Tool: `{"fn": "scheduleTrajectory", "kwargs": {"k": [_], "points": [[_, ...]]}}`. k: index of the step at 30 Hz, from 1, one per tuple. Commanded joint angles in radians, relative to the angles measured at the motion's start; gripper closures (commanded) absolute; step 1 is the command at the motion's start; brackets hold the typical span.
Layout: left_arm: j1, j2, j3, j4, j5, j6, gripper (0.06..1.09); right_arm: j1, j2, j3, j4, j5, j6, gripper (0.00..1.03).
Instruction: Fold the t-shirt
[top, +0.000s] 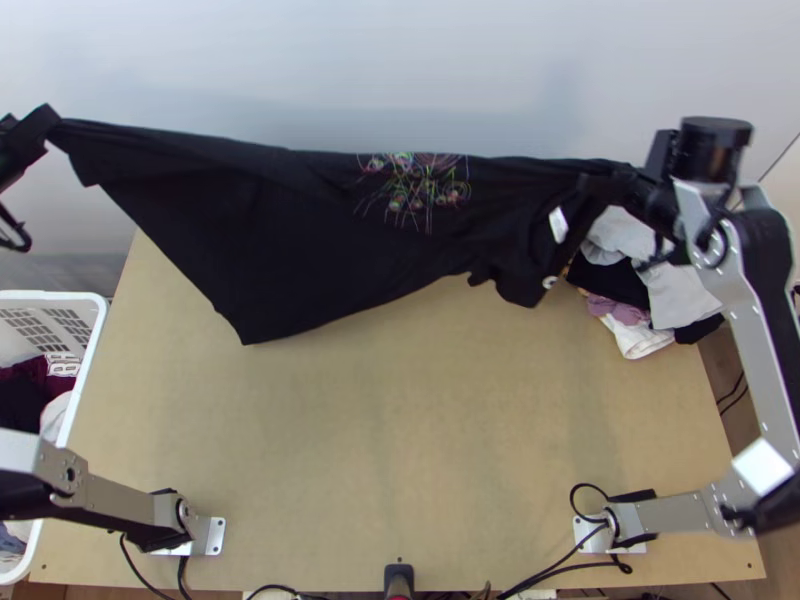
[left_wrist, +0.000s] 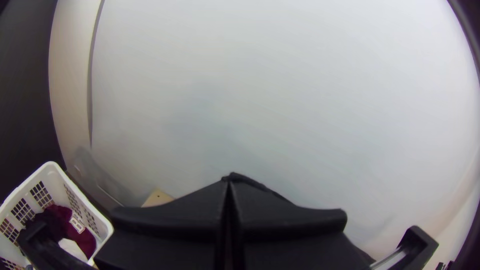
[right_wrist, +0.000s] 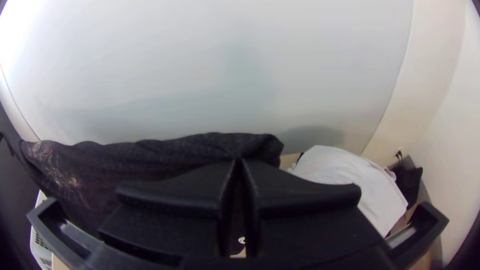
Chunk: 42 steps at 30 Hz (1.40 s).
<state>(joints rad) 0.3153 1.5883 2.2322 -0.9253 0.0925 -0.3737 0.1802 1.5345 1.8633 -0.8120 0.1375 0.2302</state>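
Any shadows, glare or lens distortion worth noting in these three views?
Top view: soft shadows on the pale wall, and the black t-shirt is so dark that its folds barely read. Left wrist view: faint shadow on the wall, straight edges bowed, dark corners. Right wrist view: similar bowing, a washed-out bright patch and broad soft shadows on the wall.

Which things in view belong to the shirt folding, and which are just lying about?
Job:
Black t-shirt, hanging spread between both ends
Left tool, shut on one end
Right tool, shut on the other

Lying about:
White basket holding clothes
Clothes pile at the table's far right
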Motion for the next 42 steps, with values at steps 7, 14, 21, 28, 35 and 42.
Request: {"fn": "scheduleTrajectory", "kwargs": {"k": [7,14,21,28,35,42], "points": [[-0.038,0.024,0.040,0.089,-0.042,0.002,1.04,0.013,0.075,0.033,0.014,-0.024,0.052,1.00],[-0.154,-0.200,-0.206,-0.113,0.044,0.009,1.04,-0.005,-0.134,-0.464,0.002,-0.196,0.011,1.00],[-0.254,-0.511,-0.637,-0.156,0.124,0.055,1.04,-0.087,-0.171,-0.747,0.005,-0.311,-0.025,1.00],[-0.217,-0.524,-0.663,-0.188,0.138,0.081,1.04,-0.151,-0.013,-0.674,0.166,-0.343,0.047,1.00],[-0.159,-0.364,-0.552,-0.086,0.136,0.065,1.04,-0.163,0.250,-0.328,0.188,-0.343,0.155,1.00],[-0.124,-0.215,-0.582,0.059,0.079,0.042,1.04,-0.156,0.475,-0.204,0.185,-0.366,0.190,0.79]]}}
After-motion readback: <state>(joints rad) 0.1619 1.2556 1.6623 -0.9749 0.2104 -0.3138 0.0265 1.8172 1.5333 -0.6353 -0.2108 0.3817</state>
